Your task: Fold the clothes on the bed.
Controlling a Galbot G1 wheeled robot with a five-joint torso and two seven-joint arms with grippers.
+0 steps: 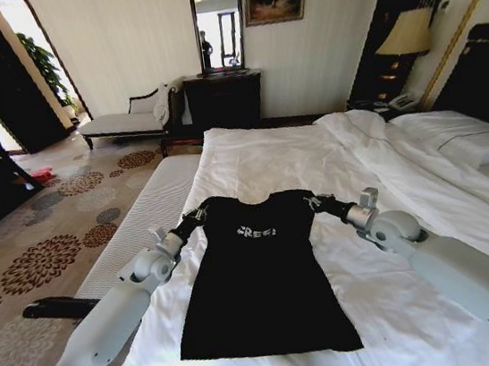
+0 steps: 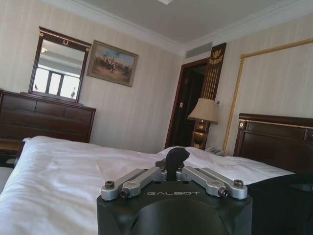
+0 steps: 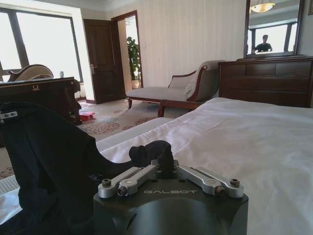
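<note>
Progress: The black T-shirt (image 1: 262,280) is spread out, its shoulder end held up off the bed, chest side up, with no fold visible in body or sleeves. Judged from this, folding has barely begun; every fold remains to be made.

Step in hand: Both arms reach to the shirt's shoulder end, one at each sleeve. This reads as a grip taken at the two shoulders, preparatory to a first fold.

Location of garment: Partly on the white duvet of the bed (image 1: 385,155), at the foot end nearest the robot, collar pointing toward the far side, hem close to the near edge.

Left gripper (image 1: 196,215): At the shirt's left sleeve. In the left wrist view its fingers (image 2: 177,155) are drawn together on a dark wad; closed on the shirt's fabric, as far as can be judged.

Right gripper (image 1: 319,202): At the right sleeve. In the right wrist view its fingers (image 3: 161,149) are closed on a bunch of black cloth, and the shirt rises from the duvet in a dark drape just beside them.

Condition of garment: Short-sleeved, black, pale "FREE!" lettering (image 1: 256,232) on the chest. Body smooth, flaring slightly toward the hem; the hem lies straight. Sleeves are pulled outward toward the grippers. Small against the bed.

Remaining: Sleeves inward, body folded over, result laid neat on the duvet.
</note>
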